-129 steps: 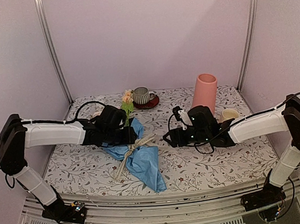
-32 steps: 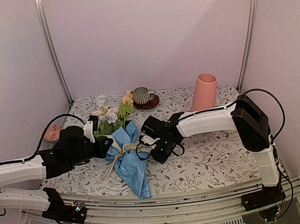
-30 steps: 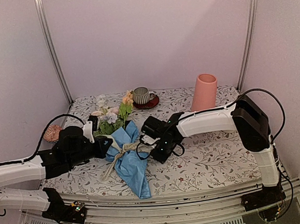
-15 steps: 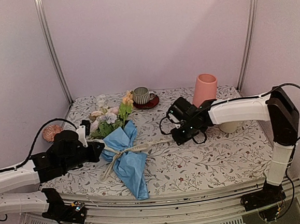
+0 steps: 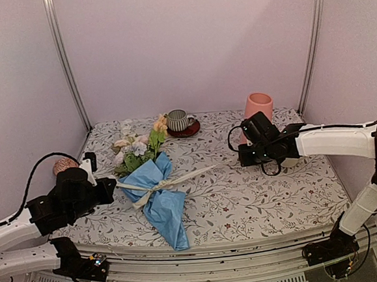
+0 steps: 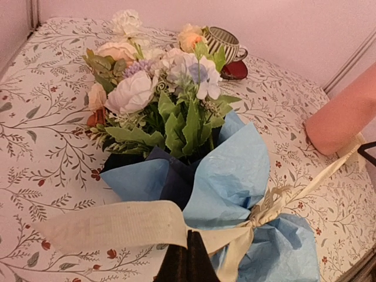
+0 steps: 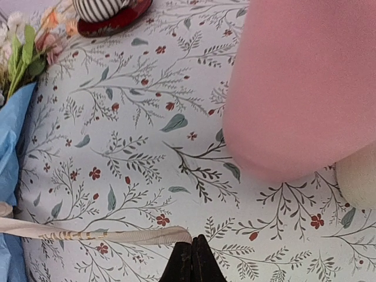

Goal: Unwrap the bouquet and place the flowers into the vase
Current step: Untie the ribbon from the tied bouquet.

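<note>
While the cream ribbon (image 5: 190, 177) runs stretched between both arms:
bouquet (image 5: 155, 192): lying flat on floral table (image 5: 265, 203), left of centre
axis: near-to-far, slightly tilted; flowers (image 5: 135, 147) point far-left, blue paper (image 5: 165, 211) tail toward the near edge
left gripper (image 6: 188, 255): pinched tight on one ribbon end
right gripper (image 7: 191, 255): clamped on the other end, just in front of vase (image 5: 258, 109)
vase: upright, far right

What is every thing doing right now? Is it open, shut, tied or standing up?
bouquet: lying flat, wrapped up.
ribbon: knotted round the bouquet, ends stretched out both ways.
vase: upright, no flowers sticking out.
striped cup: upright on its saucer.
left gripper: shut on ribbon.
right gripper: shut on ribbon.
</note>
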Tool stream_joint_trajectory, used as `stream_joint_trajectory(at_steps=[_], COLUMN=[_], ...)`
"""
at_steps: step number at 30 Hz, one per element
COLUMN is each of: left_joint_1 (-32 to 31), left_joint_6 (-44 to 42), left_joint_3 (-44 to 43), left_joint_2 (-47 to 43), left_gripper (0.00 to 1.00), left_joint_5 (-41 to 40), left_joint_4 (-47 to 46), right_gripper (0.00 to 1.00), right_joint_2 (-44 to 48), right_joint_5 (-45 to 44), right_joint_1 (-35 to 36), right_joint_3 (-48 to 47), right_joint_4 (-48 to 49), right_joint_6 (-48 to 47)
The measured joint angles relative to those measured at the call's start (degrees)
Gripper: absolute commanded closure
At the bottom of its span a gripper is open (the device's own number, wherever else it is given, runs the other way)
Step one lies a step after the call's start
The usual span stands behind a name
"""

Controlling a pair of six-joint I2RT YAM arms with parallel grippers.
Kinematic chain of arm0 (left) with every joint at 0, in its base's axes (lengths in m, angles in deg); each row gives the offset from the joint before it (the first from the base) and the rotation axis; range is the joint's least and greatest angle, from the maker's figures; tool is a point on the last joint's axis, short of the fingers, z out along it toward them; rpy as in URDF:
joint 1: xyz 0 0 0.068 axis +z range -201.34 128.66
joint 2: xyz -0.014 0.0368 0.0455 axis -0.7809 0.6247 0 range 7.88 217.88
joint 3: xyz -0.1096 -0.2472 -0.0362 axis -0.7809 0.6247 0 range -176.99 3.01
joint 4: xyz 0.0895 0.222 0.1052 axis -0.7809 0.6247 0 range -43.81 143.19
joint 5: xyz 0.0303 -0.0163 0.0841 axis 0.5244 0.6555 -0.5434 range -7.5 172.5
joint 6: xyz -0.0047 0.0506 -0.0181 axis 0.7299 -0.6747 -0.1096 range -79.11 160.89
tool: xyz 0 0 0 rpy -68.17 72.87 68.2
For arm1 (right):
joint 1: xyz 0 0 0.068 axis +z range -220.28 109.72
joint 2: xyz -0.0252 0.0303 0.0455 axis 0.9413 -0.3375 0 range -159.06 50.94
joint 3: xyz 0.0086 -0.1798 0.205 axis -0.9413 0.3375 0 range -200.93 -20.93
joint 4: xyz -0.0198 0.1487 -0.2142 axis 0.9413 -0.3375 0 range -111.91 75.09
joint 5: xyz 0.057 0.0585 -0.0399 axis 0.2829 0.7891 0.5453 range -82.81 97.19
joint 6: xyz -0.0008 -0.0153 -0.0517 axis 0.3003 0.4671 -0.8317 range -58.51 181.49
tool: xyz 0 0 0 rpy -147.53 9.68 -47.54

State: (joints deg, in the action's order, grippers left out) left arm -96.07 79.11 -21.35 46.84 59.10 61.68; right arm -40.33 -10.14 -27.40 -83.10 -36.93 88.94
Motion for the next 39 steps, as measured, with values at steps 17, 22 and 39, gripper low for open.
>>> stream_joint_trajectory(at_steps=[17, 22, 39], left_joint_1=[0.13, 0.13, 0.17], left_joint_6=[1.11, 1.33, 2.54], left_joint_3=[-6.08, -6.67, -9.35], left_joint_2=[-7.13, -11.19, -18.16], left_gripper=[1.00, 1.00, 1.00], left_joint_5=[-9.66, -10.78, -15.19], left_joint_4=[10.23, 11.80, 14.38], right_gripper=[0.98, 0.98, 0.99], right_joint_2=[11.91, 12.98, 18.64], right_joint_5=[-14.08, -16.50, -19.63], right_joint_1=[-0.98, -1.44, -4.22], right_joint_3=[5.25, 6.62, 10.16], right_joint_4=[3.43, 3.65, 4.57], right_joint_6=[5.11, 8.31, 12.48])
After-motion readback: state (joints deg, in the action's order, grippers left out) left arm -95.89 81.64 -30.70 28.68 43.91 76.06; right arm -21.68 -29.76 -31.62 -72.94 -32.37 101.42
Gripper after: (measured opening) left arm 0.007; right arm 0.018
